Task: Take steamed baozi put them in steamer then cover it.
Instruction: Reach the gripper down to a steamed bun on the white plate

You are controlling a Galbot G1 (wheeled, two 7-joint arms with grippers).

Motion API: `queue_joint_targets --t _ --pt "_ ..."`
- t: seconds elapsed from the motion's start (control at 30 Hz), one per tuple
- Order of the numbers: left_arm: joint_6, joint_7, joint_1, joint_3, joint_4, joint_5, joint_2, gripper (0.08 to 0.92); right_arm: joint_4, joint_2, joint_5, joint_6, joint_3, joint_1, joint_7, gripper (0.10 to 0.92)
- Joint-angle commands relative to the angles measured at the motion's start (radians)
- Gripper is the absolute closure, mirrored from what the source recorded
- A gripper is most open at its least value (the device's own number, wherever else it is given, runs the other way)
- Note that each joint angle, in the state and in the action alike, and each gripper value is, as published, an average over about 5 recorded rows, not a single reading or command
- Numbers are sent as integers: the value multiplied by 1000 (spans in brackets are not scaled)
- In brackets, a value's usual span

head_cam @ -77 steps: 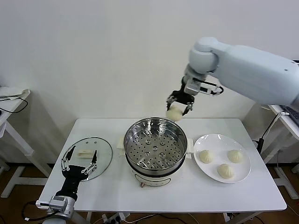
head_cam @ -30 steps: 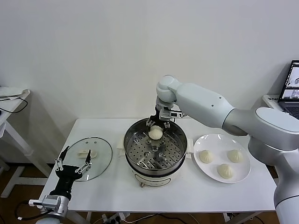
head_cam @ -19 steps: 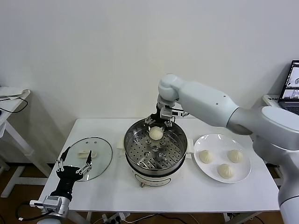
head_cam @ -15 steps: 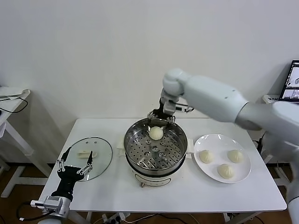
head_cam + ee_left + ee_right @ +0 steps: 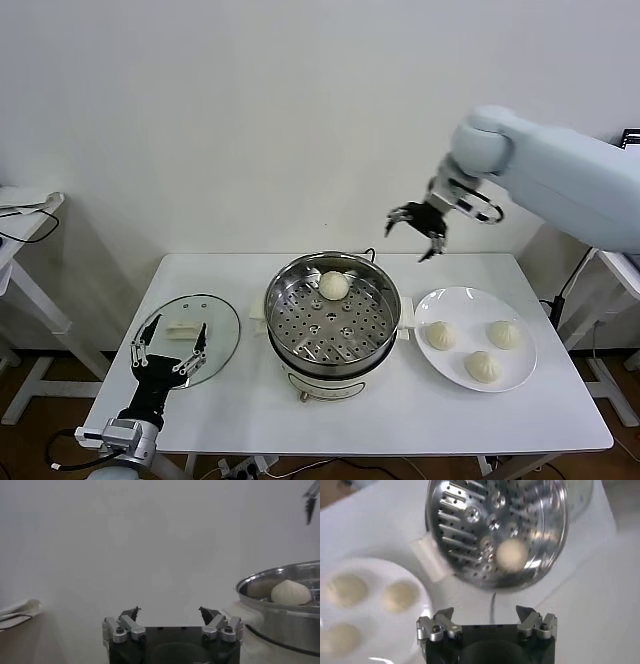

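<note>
Stainless and shiny, the steamer [image 5: 333, 322] now holds one baozi [image 5: 334, 285] on its perforated tray, at the far rim. A moment ago my right gripper [image 5: 417, 224] stood over that bun; it has since let go and risen, and now hangs empty with fingers apart, up between the steamer and the plate [image 5: 520, 375]. One placement is done. Three pale, pleated buns [image 5: 441, 335] are left on the flat white plate, so I judge the next pick is there. My left gripper [image 5: 168, 353], fingers spread, holds nothing and waits near the cover [image 5: 222, 318], a clear glass disc with a metal rim and white handle, lying flat on the table [image 5: 420, 420].
</note>
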Motion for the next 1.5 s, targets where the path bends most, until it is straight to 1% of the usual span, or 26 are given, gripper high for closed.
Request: queue_joint_targets --t 0.03,0.17,0.47,0.63,1.17,1.5 --pt "-7 2 -1 8 8 0 0 177 74 -194 30 -373 136 -250 -25 203" --pt "-11 3 0 14 14 2 -2 177 54 -184 15 -430 214 -366 -30 203" --pt "-19 4 -3 23 23 22 -4 177 -64 -113 -114 -418 373 -557 -12 203" --pt "-20 4 -3 30 20 25 -4 177 -116 -69 -167 -415 404 -583 1 203" --pt "-29 11 0 33 36 41 -5 177 -248 64 -238 -407 485 -621 18 203" --pt "-30 10 4 37 27 50 -10 177 -280 102 -280 -386 497 -631 22 203"
